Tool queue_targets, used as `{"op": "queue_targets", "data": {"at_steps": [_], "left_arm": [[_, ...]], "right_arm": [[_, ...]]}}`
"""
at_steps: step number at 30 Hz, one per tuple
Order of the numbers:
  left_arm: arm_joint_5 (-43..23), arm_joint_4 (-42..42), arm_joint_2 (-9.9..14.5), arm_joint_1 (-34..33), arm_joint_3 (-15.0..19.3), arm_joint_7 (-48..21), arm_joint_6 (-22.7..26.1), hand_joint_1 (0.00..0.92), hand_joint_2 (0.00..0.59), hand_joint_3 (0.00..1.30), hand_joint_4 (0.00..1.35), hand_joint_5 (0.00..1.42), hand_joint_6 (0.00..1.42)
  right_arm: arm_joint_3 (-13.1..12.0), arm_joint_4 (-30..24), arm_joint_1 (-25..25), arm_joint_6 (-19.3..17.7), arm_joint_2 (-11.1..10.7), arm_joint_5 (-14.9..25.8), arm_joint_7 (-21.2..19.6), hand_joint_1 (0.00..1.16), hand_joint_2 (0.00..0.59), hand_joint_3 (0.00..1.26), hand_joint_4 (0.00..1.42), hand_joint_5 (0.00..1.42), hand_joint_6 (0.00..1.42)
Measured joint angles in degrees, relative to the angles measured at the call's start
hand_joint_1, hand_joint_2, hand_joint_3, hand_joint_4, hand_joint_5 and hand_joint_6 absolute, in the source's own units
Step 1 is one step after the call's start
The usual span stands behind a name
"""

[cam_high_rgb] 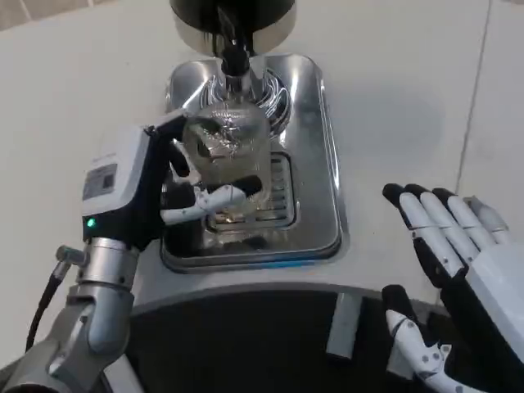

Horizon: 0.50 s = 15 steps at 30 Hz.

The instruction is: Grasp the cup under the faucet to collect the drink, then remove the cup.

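A clear ribbed glass cup [225,147] is above the steel drip tray [315,155], just in front of and below the black faucet [233,53]. My left hand [143,184] grips the cup from its left side, with fingers wrapped across its front. The cup looks tilted slightly. My right hand [458,262] hovers open over the white table at the right, away from the tray, fingers spread and holding nothing.
The dispenser's dark round body [233,16] stands at the back behind the tray. A slotted grate [274,196] lies in the tray's middle. A dark curved edge [246,327] runs along the picture's bottom. White table surface [409,90] spreads to the right.
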Motion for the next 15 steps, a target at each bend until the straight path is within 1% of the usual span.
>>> {"op": "queue_targets", "data": {"at_steps": [1,3,7,11,13,15], "left_arm": [[-0.16,0.00,0.12,0.02,0.00,0.00,-0.06,0.201,0.021,0.41,0.26,0.73,0.79],[-0.42,0.00,0.39,0.13,-0.01,-0.22,-0.94,0.162,0.013,0.37,0.21,0.68,0.72],[-1.01,-0.20,1.28,0.60,-0.03,-0.56,-2.68,0.132,0.002,0.32,0.15,0.62,0.62],[-1.72,-1.94,1.78,2.08,-0.02,-1.41,-3.25,0.100,0.000,0.24,0.05,0.47,0.42],[-2.21,-4.03,2.20,3.44,0.12,-1.96,-3.34,0.087,0.000,0.21,0.03,0.44,0.36],[-2.45,-7.71,2.93,5.83,0.84,-2.51,-3.26,0.071,0.000,0.19,0.02,0.41,0.33]], "right_arm": [[0.10,0.02,-0.05,0.00,-0.01,0.00,0.00,0.15,0.586,0.00,0.00,0.00,0.00],[0.32,0.13,-0.25,0.00,-0.04,0.02,-0.01,0.15,0.586,0.00,0.00,0.00,0.00],[0.45,0.70,-0.62,0.00,-0.13,0.07,-0.04,0.15,0.586,0.00,0.00,0.00,0.00],[0.50,0.94,-1.07,0.00,-0.25,0.13,-0.06,0.15,0.586,0.00,0.00,0.00,0.00],[0.56,0.98,-1.17,0.00,-0.25,0.29,-0.10,0.15,0.586,0.00,0.00,0.00,0.00],[0.72,1.02,-1.22,0.01,-0.18,0.48,-0.32,0.15,0.586,0.00,0.00,0.00,0.00]]}}
